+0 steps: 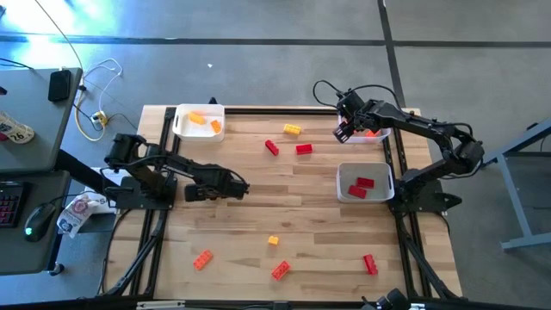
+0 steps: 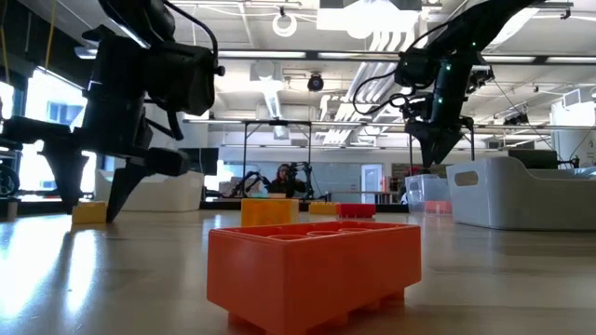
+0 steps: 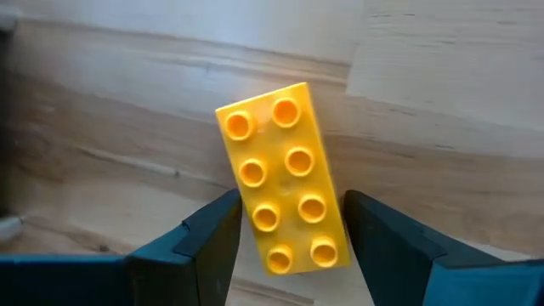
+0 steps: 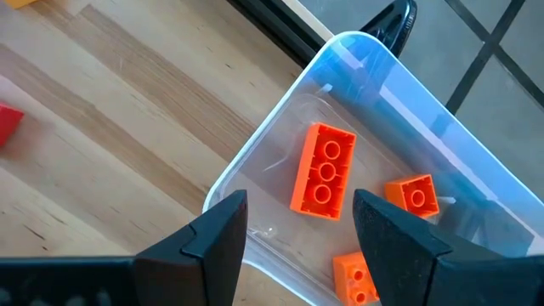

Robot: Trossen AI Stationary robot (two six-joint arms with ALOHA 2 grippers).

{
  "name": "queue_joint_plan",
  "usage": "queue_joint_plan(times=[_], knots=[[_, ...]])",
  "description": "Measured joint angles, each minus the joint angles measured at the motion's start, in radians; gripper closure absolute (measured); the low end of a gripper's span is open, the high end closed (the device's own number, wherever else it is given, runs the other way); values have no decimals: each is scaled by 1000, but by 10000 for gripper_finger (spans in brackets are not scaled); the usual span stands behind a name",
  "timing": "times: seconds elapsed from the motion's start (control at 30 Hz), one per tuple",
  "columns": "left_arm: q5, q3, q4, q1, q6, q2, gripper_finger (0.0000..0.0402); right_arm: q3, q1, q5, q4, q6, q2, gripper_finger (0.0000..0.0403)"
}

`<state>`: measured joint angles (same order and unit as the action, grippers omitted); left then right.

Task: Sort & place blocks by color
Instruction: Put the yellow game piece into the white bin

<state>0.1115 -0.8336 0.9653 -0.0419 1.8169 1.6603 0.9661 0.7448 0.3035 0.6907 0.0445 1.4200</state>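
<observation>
left gripper point(image 3: 289, 234): low over the wooden table point(image 1: 301, 207), left-centre. Fingers spread apart w/ a yellow 2x4 studded plastic brick point(image 3: 284, 178) sitting between them, gaps on both sides so not squeezed yet.
right gripper point(image 4: 299, 223): up over the clear plastic tray point(image 4: 280, 119) at the far right edge, fingers apart, nothing in them.
clear tray contents: a long orange brick point(image 4: 323, 170) + two smaller orange ones, lying loose.
white tray near right arm point(image 1: 344, 194): two red bricks point(image 1: 360, 187).
white tray far left point(image 1: 181, 127): couple of orange/yellow pieces.
loose on table: yellow + two red bricks far-centre, orange and red ones along the near side.
</observation>
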Motion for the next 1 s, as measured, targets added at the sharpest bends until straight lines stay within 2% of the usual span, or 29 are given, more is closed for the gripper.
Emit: queue_joint_plan(times=[0.3,0.6,0.87,1.0], knots=[[20,1,-9,-6,-168,1,211,0,0,0,-12,4,0,201],[37,1,-9,-6,-322,2,292,0,0,0,-5,43,-12,210],[61,1,-17,-30,-453,-19,291,0,-10,-24,8,114,-75,229],[109,1,-33,-65,-537,-64,287,0,-37,-35,8,144,-102,231]])
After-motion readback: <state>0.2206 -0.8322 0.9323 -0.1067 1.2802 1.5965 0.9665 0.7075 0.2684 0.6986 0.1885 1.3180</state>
